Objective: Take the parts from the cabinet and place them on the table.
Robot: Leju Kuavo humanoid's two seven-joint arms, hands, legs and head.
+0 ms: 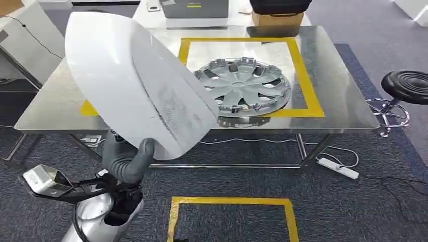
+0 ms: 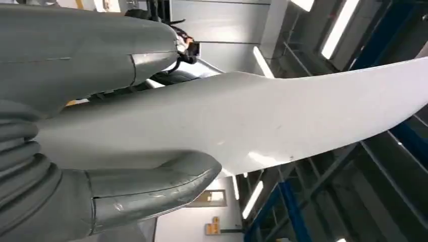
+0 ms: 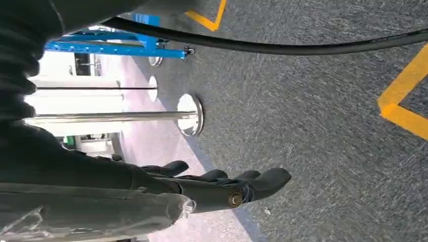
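One white body panel (image 1: 136, 83) gripped in the left robot hand (image 1: 126, 161) above the steel worktop's (image 1: 60, 108) near edge, one silver wheel cover (image 1: 242, 86) lying inside the worktop's yellow tape square (image 1: 303, 70), right robot hand (image 3: 222, 186) hanging empty, fingers extended over carpet.

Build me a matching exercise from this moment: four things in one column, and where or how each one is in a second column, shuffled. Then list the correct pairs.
Things
1. white panel
2. hubcap
3. black stool
4. right hand

States
A. stands on the carpet beside the table
B. hangs over the floor, holding nothing
C. gripped by the left hand
D. lies inside the yellow tape frame

Pairs: 1-C, 2-D, 3-A, 4-B
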